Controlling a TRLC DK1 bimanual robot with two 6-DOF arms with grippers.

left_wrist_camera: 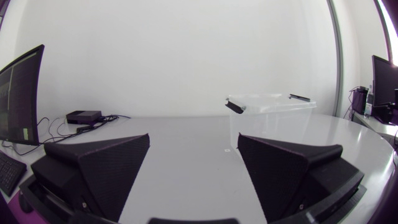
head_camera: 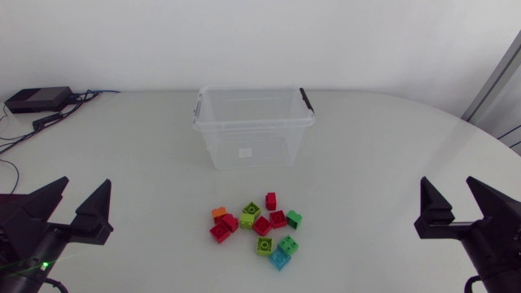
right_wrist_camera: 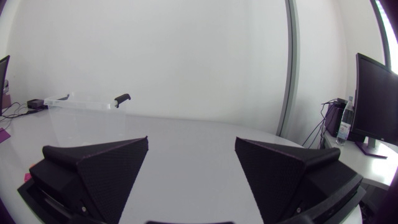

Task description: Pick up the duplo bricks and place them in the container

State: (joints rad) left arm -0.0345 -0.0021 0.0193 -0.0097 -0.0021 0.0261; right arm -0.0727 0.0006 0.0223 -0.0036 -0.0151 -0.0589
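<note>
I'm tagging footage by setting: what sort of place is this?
Likely a robotics lab bench: white table, clear container, duplo bricks, with left hand and right hand open at its sides.

Container (head_camera: 253,129): 1, clear plastic.
Duplo bricks (head_camera: 261,225): about 11 in total. Red: 4 or 5. Lime: 3. Green: 2. Orange brick (head_camera: 218,212): 1. Light blue brick (head_camera: 280,259): 1.
Grippers: 2, the left gripper (head_camera: 86,182) and the right gripper (head_camera: 447,181).

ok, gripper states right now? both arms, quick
Left gripper: open, jaws apart, holding nothing.
Right gripper: open, jaws apart, holding nothing.
</note>
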